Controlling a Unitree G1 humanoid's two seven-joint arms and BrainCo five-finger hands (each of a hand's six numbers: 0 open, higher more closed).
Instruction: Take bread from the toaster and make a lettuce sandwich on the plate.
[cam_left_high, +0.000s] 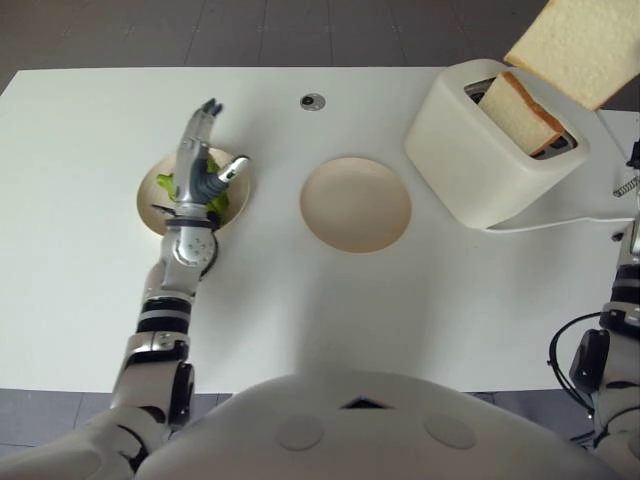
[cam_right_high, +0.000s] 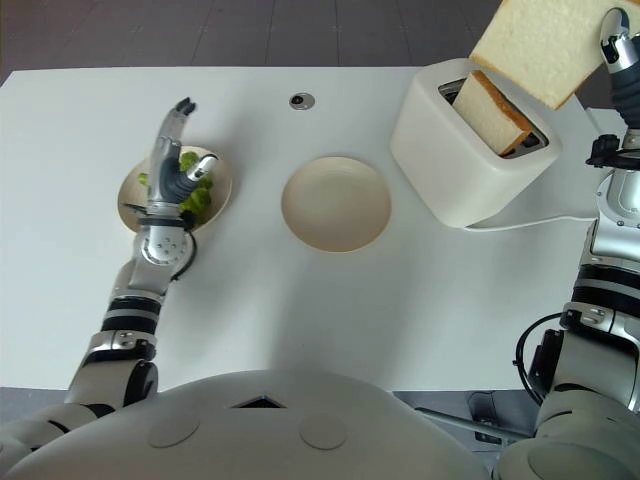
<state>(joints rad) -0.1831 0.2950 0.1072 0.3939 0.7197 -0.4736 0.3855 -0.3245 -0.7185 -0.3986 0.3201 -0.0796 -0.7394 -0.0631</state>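
Your robot's left hand (cam_right_high: 172, 165) sits left of centre in the frame, above the small bowl (cam_right_high: 128, 207) that holds the lettuce (cam_right_high: 201, 196). Its fingers are stretched out straight toward the far edge of the table (cam_right_high: 300, 320) and its thumb juts out to the right. It holds nothing, and you cannot tell whether its palm touches the leaves or hangs just over them. The lettuce lies in the bowl, partly hidden under the hand.

Just right of the bowl, at the middle of the frame, you see the round plate (cam_right_high: 335, 203), apart from both the bowl and the toaster (cam_right_high: 450, 170). A white cord (cam_right_high: 520, 225) runs from the toaster's near side toward the right.

Farther back, in the upper right, the white toaster stands at an angle with one slice in the slot (cam_right_high: 495, 110), its crust edge sticking up. Above it, your right hand (cam_right_high: 620, 60) is clamped on the right edge of a second slice of bread (cam_right_high: 535, 45), held tilted in the air and clear of the toaster. A small round disc (cam_right_high: 298, 100) lies near the table's far edge, top centre.
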